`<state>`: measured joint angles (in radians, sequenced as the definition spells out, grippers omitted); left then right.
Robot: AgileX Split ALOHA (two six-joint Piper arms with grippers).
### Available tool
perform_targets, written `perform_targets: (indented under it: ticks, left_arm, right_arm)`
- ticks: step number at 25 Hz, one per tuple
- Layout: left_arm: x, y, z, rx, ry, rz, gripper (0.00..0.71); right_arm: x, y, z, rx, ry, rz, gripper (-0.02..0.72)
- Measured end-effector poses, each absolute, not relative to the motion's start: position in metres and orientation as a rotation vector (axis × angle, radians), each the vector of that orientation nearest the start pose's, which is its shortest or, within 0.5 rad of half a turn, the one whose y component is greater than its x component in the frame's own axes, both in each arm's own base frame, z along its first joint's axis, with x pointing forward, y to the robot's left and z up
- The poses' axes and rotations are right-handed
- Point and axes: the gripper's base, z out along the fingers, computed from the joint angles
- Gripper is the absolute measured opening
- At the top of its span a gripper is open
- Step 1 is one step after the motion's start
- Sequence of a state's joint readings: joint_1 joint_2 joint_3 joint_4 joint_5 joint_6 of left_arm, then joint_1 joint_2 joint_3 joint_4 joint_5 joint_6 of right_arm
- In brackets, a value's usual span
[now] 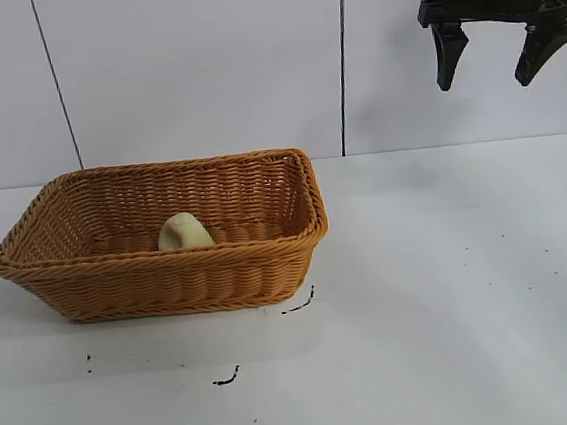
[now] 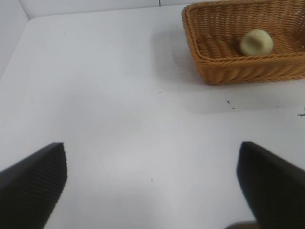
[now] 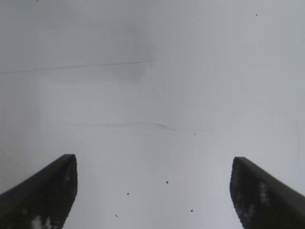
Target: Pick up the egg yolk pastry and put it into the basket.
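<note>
The egg yolk pastry [image 1: 184,232], a small pale yellow dome, lies inside the orange-brown wicker basket [image 1: 99,275] at the left of the table. Both also show in the left wrist view: the pastry [image 2: 256,42] rests on the floor of the basket [image 2: 228,67]. My right gripper [image 1: 493,80] hangs high at the top right, open and empty, far from the basket. In its wrist view the right gripper [image 3: 153,164] has its jaws wide apart over bare table. My left gripper [image 2: 151,152] is out of the exterior view; its jaws are wide apart and empty above the white table.
The white table [image 1: 451,287] carries a few small black marks [image 1: 299,304] in front of the basket. A white wall with dark vertical seams [image 1: 343,56] stands behind.
</note>
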<state>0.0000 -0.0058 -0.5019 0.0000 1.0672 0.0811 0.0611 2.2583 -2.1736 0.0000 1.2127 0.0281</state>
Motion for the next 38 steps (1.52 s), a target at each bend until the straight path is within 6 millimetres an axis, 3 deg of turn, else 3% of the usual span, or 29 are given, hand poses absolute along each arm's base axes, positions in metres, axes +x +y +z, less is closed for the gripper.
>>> perform_targets:
  ticks: [4,7,14,20,24,31,38]
  left_arm:
    - [-0.006,0.0,0.277,0.083,2.042,0.051,0.697]
    - [-0.006,0.0,0.277,0.083,2.042,0.051,0.697]
    - [-0.006,0.0,0.277,0.083,2.042,0.051,0.697]
    - [-0.006,0.0,0.277,0.083,2.042,0.051,0.697]
    - [-0.006,0.0,0.277,0.083,2.042,0.051,0.697]
    - [-0.006,0.0,0.277,0.083,2.042,0.051,0.697]
    - [-0.006,0.0,0.277,0.083,2.042,0.051,0.697]
  right_arm:
    - [0.481,0.029,0.265,-0.047,2.778,0.023,0.623]
    - [0.456,0.027,0.29,-0.05,2.769,0.013,0.623]
    - [0.35,0.021,0.361,-0.049,2.703,0.015,0.623]
    - [0.255,0.016,0.382,-0.046,2.648,0.029,0.623]
    - [0.195,0.012,0.375,-0.045,2.626,0.03,0.623]
    - [0.102,0.006,0.338,-0.059,2.512,0.031,0.623]
    - [0.04,0.003,0.282,-0.059,2.34,0.05,0.623]
